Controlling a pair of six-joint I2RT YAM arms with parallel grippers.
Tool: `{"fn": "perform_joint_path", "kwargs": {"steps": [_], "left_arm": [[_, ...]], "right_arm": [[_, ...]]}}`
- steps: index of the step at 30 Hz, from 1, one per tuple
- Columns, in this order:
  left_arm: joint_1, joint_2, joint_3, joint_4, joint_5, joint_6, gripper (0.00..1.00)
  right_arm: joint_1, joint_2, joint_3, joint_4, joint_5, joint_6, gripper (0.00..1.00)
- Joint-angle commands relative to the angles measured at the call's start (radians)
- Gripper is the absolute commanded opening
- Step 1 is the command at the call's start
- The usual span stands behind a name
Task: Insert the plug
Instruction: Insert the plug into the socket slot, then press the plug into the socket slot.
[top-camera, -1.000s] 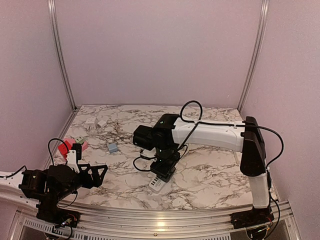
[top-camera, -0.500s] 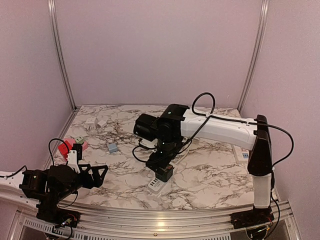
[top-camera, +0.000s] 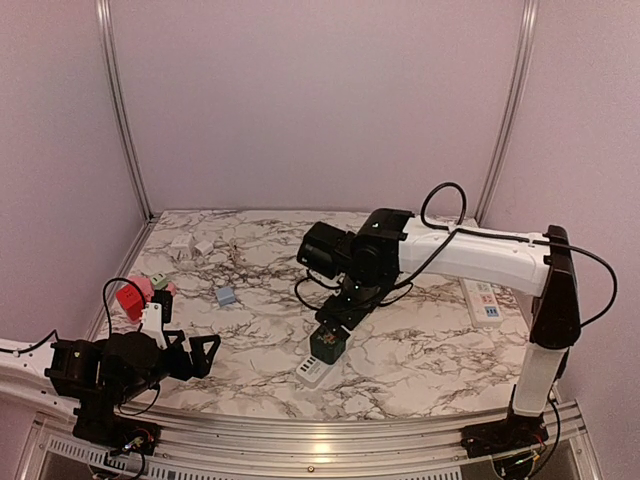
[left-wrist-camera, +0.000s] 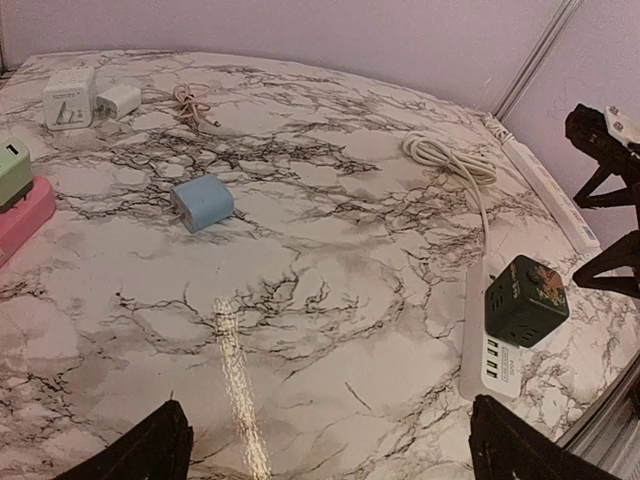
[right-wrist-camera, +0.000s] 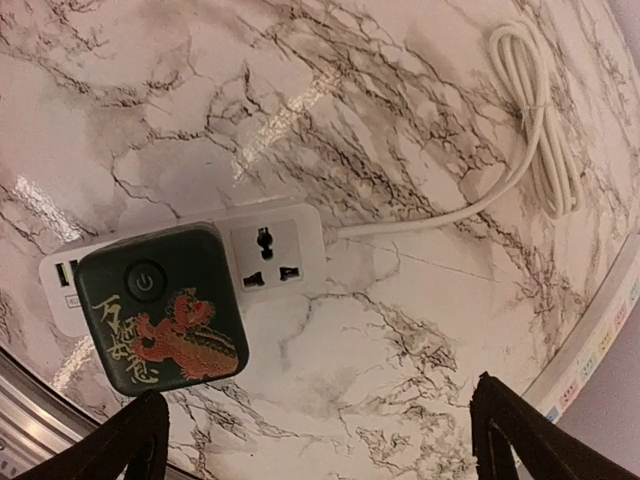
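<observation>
A dark green cube plug (top-camera: 328, 345) with a red dragon print sits in the white power strip (top-camera: 311, 373) at the table's front middle. My right gripper (top-camera: 338, 312) hangs open just above and behind it, touching nothing. In the right wrist view the plug (right-wrist-camera: 165, 310) covers the strip's left socket, the strip (right-wrist-camera: 290, 222) shows one free socket beside it, and my right gripper (right-wrist-camera: 320, 440) is open over bare marble. My left gripper (top-camera: 200, 352) is open and empty at the front left. The left wrist view shows the plug (left-wrist-camera: 527, 300) on the strip (left-wrist-camera: 487, 360) to the right of my left gripper (left-wrist-camera: 330, 450).
A blue adapter (top-camera: 226, 296) lies left of centre. Two white adapters (top-camera: 190, 245) lie at the back left. Pink and green pieces (top-camera: 145, 290) sit at the left edge. A second power strip (top-camera: 483, 300) lies at the right. The strip's coiled cord (left-wrist-camera: 450, 160) lies behind.
My right gripper has let go of the green plug and risen up and to the right, leaving it on the strip. The left arm shifted slightly.
</observation>
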Motion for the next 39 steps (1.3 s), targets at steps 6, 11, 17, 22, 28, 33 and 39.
{"fn": "perform_joint_path", "kwargs": {"steps": [6,11,17,22,28,33,39], "left_arm": [[0.001,-0.003,0.027,0.023,-0.005,0.006,0.99],[0.001,-0.004,0.029,0.021,-0.007,0.008,0.99],[0.002,0.011,0.036,0.025,-0.019,0.006,0.99],[0.005,0.039,0.043,0.032,-0.027,0.006,0.99],[0.031,0.008,0.035,0.009,-0.027,-0.012,0.99],[0.083,-0.071,0.026,-0.037,-0.033,-0.016,0.99],[0.252,-0.079,0.037,-0.064,0.017,-0.013,0.99]], "right_arm": [[-0.003,0.002,-0.174,0.108,-0.009,0.03,0.99],[0.0,-0.027,-0.149,0.076,0.005,0.053,0.99],[0.026,-0.049,0.001,0.012,0.036,0.074,0.99],[0.026,-0.022,0.021,0.042,0.059,0.068,0.99],[0.004,0.011,-0.091,0.09,0.061,0.076,0.99],[0.009,0.011,-0.194,0.146,-0.01,0.074,0.98],[0.035,0.022,-0.234,0.156,-0.031,0.071,0.99]]}}
